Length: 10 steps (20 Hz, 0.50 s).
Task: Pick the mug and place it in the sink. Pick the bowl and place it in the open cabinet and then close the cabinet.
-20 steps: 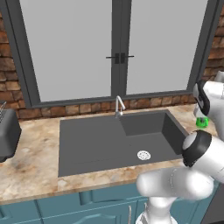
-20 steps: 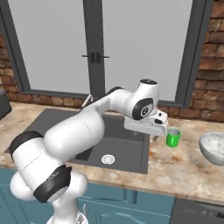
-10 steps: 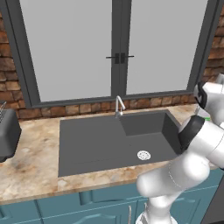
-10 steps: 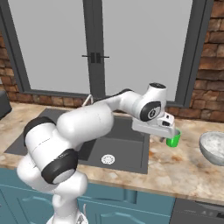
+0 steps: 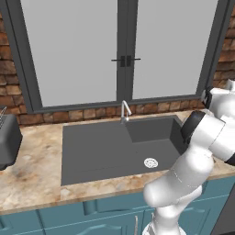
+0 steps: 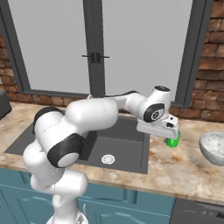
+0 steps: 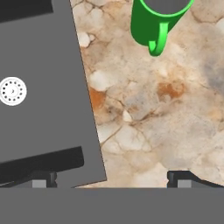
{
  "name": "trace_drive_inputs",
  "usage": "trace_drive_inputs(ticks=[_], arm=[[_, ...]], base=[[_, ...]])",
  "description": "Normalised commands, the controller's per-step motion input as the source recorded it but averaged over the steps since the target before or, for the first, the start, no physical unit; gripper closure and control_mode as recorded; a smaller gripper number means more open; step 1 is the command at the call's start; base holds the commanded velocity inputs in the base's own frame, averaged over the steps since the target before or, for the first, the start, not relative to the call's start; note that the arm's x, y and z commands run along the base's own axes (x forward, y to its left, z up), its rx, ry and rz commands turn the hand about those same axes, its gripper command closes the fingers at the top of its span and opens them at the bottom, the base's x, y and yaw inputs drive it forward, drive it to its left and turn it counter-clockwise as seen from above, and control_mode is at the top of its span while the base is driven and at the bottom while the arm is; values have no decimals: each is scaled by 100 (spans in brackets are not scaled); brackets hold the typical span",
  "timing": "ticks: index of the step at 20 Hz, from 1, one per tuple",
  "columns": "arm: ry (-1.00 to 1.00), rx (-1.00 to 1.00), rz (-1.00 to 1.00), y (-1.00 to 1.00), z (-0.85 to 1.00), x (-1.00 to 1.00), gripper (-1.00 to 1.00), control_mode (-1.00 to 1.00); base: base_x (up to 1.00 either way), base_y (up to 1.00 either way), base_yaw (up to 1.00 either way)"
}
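- Claw [image 6: 171, 136] released, empty, above the surface [image 7: 144, 109] beside the mug [image 7: 155, 22].
- Risk: descending off-centre, a finger clips the rim, topples the mug.

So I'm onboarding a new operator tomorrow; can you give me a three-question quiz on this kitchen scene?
1. True or false: the mug already lies in the sink.
2. The tool is: A) open, holding nothing B) shut on the mug C) shut on the bowl.
3. In the hand view, which part of the mug points toward the tool?

Key:
1. False; it stands upright on the counter beside the basin.
2. A.
3. Its handle.
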Motion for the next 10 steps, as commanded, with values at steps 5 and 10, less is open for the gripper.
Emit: trace_drive_inputs(ticks=[5, 10], arm=[[0, 0, 0, -12, -18, 14, -100, -100], [0, 0, 0, -12, -20, 15, -100, -100]], base=[[0, 0, 0], [0, 0, 0]])
